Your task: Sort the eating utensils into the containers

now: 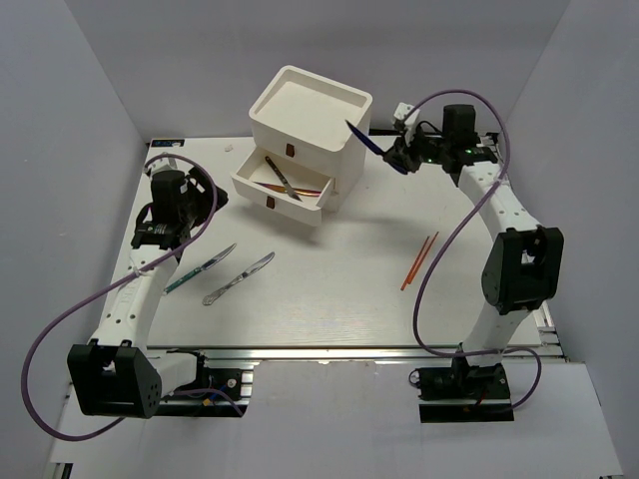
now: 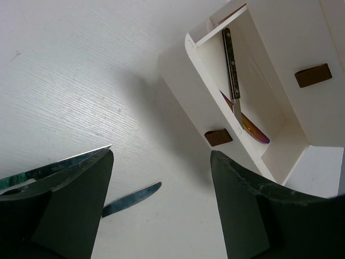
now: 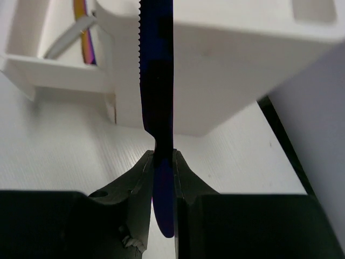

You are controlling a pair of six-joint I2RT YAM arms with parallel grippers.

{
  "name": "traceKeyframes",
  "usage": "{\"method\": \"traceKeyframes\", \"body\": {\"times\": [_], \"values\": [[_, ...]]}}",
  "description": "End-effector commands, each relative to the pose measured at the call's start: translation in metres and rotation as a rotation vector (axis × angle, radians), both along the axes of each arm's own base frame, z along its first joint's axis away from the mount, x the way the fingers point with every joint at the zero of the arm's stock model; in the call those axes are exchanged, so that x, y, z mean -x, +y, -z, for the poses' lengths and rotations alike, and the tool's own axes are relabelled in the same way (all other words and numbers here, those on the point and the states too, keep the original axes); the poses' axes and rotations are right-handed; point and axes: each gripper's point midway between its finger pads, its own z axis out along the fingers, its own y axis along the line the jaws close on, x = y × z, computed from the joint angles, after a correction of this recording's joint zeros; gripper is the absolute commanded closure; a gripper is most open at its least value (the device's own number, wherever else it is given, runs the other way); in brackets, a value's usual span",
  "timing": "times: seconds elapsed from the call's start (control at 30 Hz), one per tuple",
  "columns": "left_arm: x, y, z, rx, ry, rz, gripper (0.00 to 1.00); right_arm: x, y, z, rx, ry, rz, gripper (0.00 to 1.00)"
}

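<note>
Blocked at twelve o'clock by the white drawer unit (image 1: 312, 110), with a pulled-out drawer (image 1: 262, 188) jutting toward seven o'clock; open from above over that drawer, though partly taken up by utensils (image 1: 283, 180) lying inside; hemmed at nine and three o'clock by grey walls (image 1: 70, 120); cluttered at eight o'clock by a teal-handled knife (image 1: 200, 269) and a silver knife (image 1: 240, 278), just beside the open left gripper (image 1: 160, 238); crossed at four o'clock by orange chopsticks (image 1: 419, 261); bare through the middle and down to six o'clock; narrowed at one o'clock by the right gripper (image 1: 395, 155), clamped on a dark blue knife (image 1: 364, 138) reaching over the unit's corner.
</note>
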Motion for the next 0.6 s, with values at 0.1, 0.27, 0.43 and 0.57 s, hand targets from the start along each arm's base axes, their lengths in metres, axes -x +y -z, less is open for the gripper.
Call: {"method": "traceKeyframes", "body": {"times": [0.1, 0.27, 0.43, 0.57], "values": [[0.001, 0.001, -0.006, 0.014, -0.032, 0.002, 0.16, 0.025, 0.090, -0.072, -0.081, -0.153, -0.203, 1.00], [0.004, 0.003, -0.007, 0.012, -0.037, -0.006, 0.16, 0.050, 0.164, -0.083, -0.168, -0.075, -0.306, 1.00], [0.009, 0.003, -0.008, 0.019, -0.043, -0.003, 0.16, 0.052, 0.210, -0.083, -0.272, -0.029, -0.250, 1.00], [0.012, 0.001, -0.010, 0.024, -0.036, 0.009, 0.16, 0.034, 0.225, -0.060, -0.293, -0.033, -0.155, 1.00]]}}
